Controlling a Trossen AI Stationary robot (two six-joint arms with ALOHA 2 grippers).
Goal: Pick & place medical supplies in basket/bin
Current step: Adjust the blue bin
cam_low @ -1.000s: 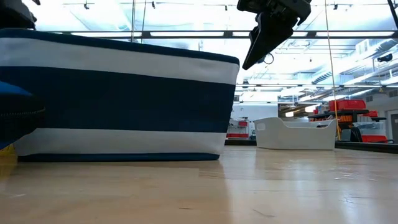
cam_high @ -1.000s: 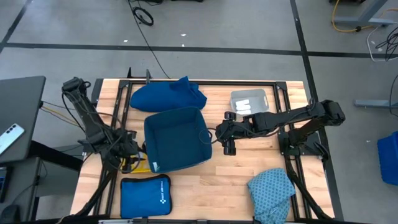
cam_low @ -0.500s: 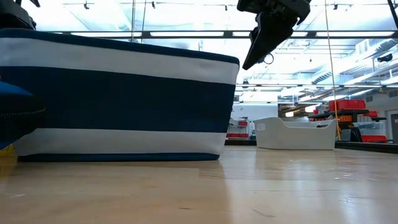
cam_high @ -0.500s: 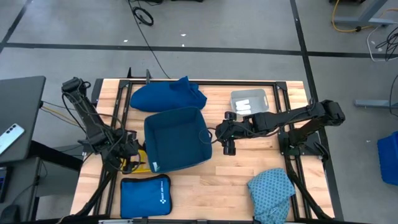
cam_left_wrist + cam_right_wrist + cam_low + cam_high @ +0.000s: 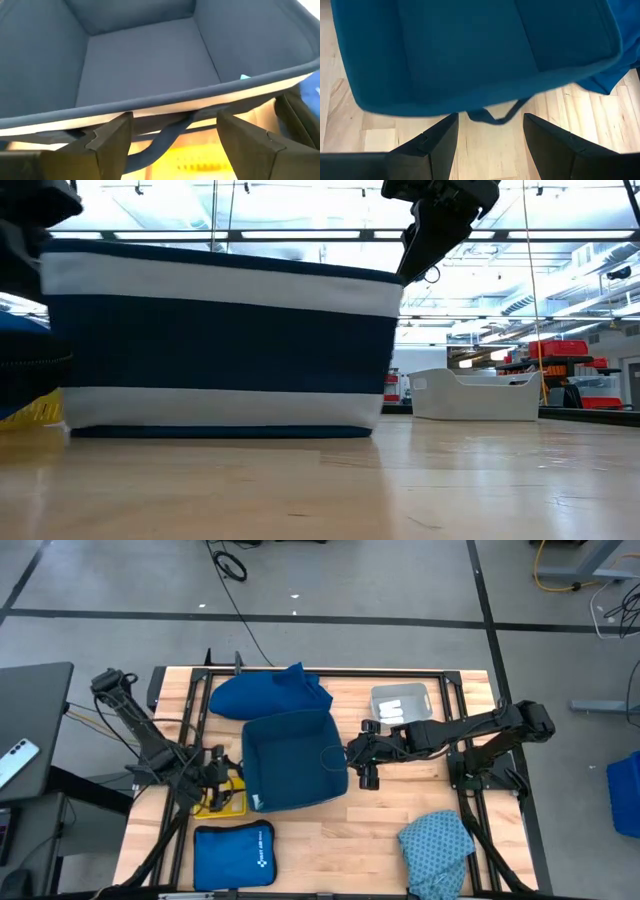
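The left gripper hovers low at the basket's left wall, its fingers spread apart and holding nothing, with the rim and a loose dark strap just ahead of them. Under it on the table lies a yellow plastic tray, partly covered by the arm. Near the front edge, just beside that tray, lies the flat blue pouch with a white logo. The basket, dark blue inside with a white band round its outside, stands upright in the middle of the table, and its floor is bare in both wrist views. Behind it, touching or nearly touching its back wall, the dark-blue cloth lies bunched near the far edge. The right gripper hangs above the table just beside the basket's right wall, a small strap loop of the basket lying ahead of its fingers; these stand apart with only bare wood between them, gripping nothing. Farther right, near the back, a white tray holds white rolls. The teal speckled cloth lies crumpled at the front right corner, well apart from the basket.
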